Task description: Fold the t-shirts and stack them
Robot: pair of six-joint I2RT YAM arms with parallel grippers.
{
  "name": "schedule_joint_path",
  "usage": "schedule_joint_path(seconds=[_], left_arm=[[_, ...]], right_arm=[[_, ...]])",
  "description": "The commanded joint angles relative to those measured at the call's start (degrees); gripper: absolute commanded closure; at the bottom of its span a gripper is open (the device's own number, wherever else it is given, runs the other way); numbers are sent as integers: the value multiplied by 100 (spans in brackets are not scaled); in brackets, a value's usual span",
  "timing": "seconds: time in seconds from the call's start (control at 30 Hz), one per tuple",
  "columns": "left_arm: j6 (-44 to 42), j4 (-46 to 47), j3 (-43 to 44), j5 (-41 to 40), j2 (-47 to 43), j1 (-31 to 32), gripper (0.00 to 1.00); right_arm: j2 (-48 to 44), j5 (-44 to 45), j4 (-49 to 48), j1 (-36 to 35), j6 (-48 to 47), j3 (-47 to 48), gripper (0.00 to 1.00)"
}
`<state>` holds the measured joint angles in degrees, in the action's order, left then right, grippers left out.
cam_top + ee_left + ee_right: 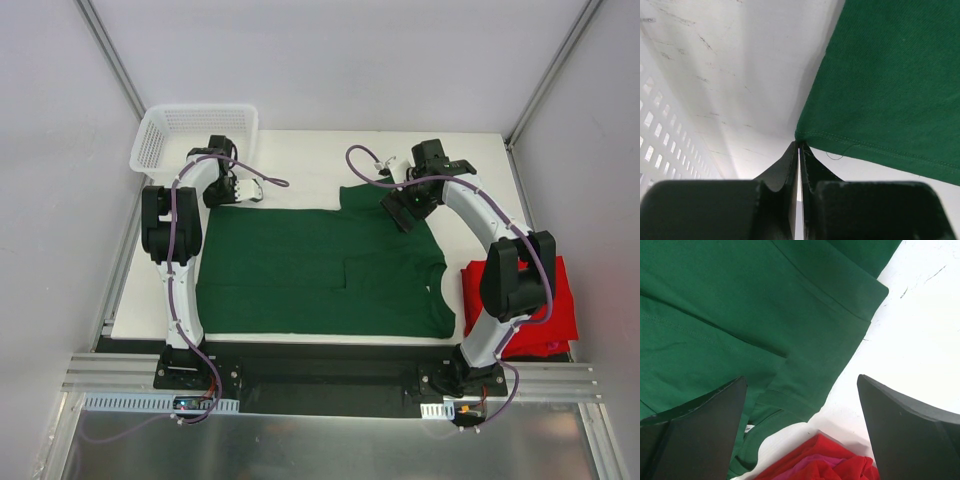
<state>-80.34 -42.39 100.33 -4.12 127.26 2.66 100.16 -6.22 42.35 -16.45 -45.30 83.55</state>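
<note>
White tabletop (300, 160) carries the whole job, and most of it is covered by the dark green cotton t-shirt (310, 275), spread flat with its hem to the left. Just off that shirt's near right corner the bright red cotton t-shirt (545, 310) lies already folded; beyond the green shirt's far left corner stands the white plastic mesh basket (190, 125). Right at that far left corner the left gripper (799, 146) has its jaws pressed together on just the very tip of the hem, and that is my worry: so little cloth is caught that a lift or a drag across could, I reckon, pull the corner free or bunch the fabric. The basket wall sits close beside it too, so a swing outward might knock it. Over the green shirt's far right sleeve the right gripper (802, 385) hangs with its jaws spread wide, holding nothing; if only one corner rises, the fold will likely come out skewed.
</note>
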Motion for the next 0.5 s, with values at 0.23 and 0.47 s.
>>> schedule_joint_path(seconds=[0.23, 0.47], left_arm=[[132, -147, -128, 52, -96, 51, 100], [132, -147, -119, -19, -227, 77, 100]], right_arm=[[12, 130, -86, -43, -23, 83, 4], [39, 138, -95, -43, -14, 83, 4]])
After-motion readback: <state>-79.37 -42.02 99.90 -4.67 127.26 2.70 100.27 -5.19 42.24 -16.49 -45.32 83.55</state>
